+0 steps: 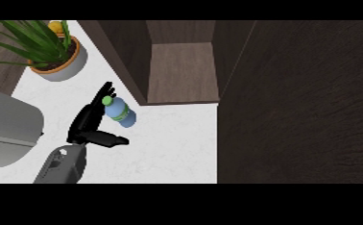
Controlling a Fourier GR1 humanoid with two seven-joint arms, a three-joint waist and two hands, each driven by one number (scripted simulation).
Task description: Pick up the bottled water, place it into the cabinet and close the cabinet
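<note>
The bottled water (123, 113), clear blue with a green cap (108, 100), is on the white counter (170, 142) just in front of the open cabinet (181, 70). My left hand (86, 123) comes in from the lower left and is open. Its straight fingers (99, 99) lie along the bottle's left side, and its thumb (110, 140) sticks out below the bottle. I cannot tell whether the fingers touch the bottle. The cabinet's brown shelf inside is bare. Its dark door (291, 99) stands swung open and fills the right side. My right hand does not show.
A potted green plant (56, 60) stands at the back left, with a yellow thing (56, 26) behind it. A grey appliance (14, 128) sits at the left edge. The cabinet's dark side wall (120, 56) rises just behind the bottle.
</note>
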